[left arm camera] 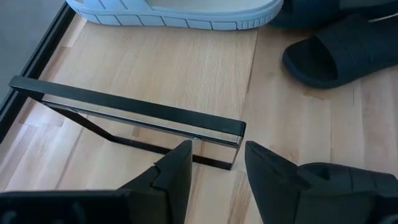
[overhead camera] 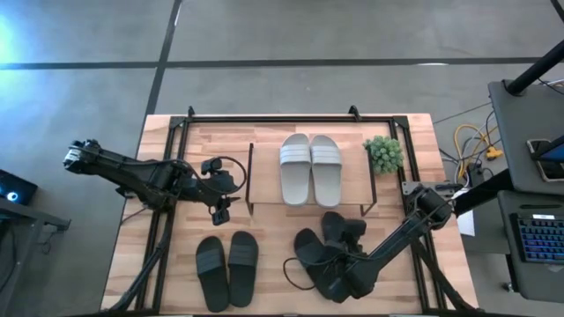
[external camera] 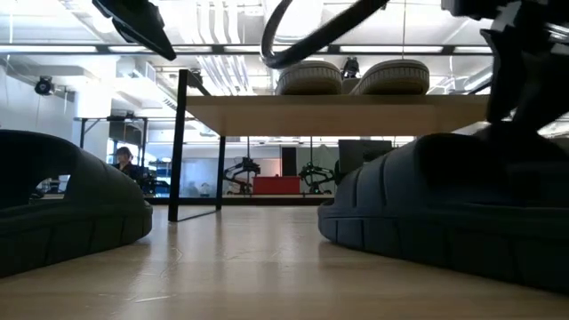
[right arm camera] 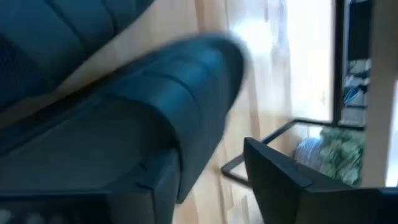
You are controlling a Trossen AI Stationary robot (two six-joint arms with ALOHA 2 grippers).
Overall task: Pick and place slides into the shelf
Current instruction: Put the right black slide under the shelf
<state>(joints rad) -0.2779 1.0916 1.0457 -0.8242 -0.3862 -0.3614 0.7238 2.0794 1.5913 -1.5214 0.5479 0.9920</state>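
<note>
The shelf (overhead camera: 308,167) stands mid-table, and the light grey-white pair (overhead camera: 310,167) rests sole-down on its top board. One black pair (overhead camera: 227,269) lies flat near the table's near-left. The other black pair (overhead camera: 322,246) lies near-centre under my right arm. My left gripper (overhead camera: 220,204) hovers open by the shelf's left side frame (left arm camera: 137,115). My right gripper (overhead camera: 333,269) is open low over a black slide (right arm camera: 124,106), whose strap fills its wrist view and covers one finger. My right gripper (right arm camera: 208,152) is open at a black slide's strap (right arm camera: 186,81), which lies over one finger; bare table shows between the slide and the other finger (right arm camera: 280,180). Whether it touches the slide I cannot tell.
A small green plant (overhead camera: 383,154) stands at the shelf's right end. A black cable loops over the table near the right pair (overhead camera: 295,273). Black frame rails run along the table's far and side edges (overhead camera: 264,117). Bare wood lies between the two black pairs.
</note>
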